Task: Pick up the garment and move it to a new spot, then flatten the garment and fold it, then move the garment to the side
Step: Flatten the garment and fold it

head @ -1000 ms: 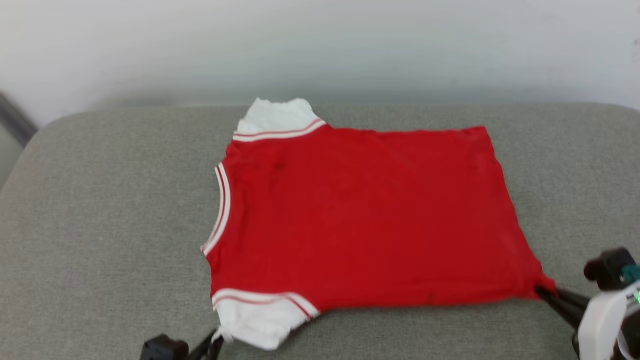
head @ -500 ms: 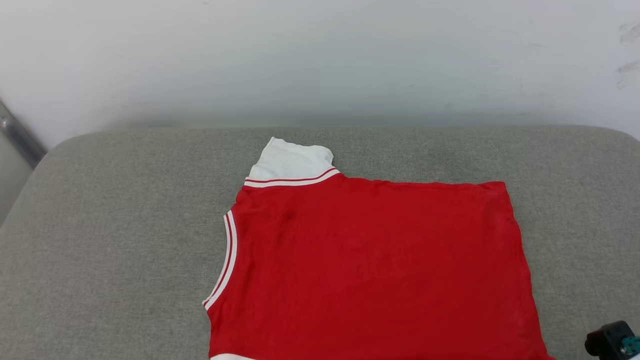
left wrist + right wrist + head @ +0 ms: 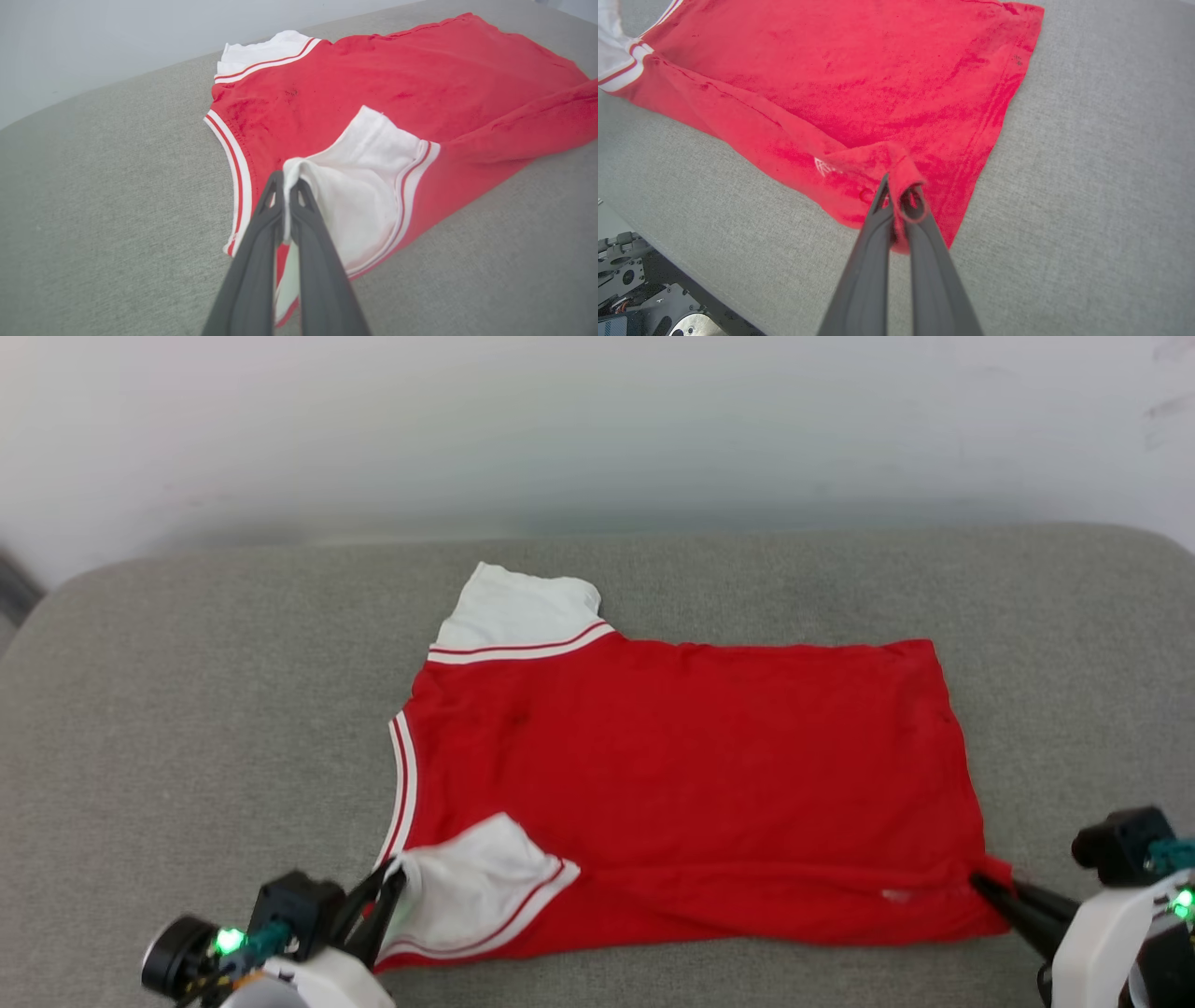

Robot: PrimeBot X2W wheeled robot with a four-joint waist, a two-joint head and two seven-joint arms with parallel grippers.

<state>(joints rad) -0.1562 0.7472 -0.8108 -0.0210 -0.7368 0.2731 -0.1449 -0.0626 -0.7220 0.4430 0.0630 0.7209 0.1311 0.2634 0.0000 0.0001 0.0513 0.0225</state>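
The shirt [image 3: 691, 775], a soft red knit with white sleeves and striped trim, lies spread on a grey coarse-woven cushion [image 3: 187, 709] with rounded corners. Its near edge is rolled into a long ridge. The left gripper [image 3: 286, 179] pinches the corner of the near sleeve, which is folded inward. The right gripper [image 3: 899, 186] is clamped on the bunched hem corner. A smooth pale wall [image 3: 560, 420] stands behind.

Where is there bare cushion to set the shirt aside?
Widest bare patch: cushion left of the shirt, past its collar. Narrower strips lie between shirt and wall, and right of the hem. Crowded along the near edge, where left claw and right claw pinch it.
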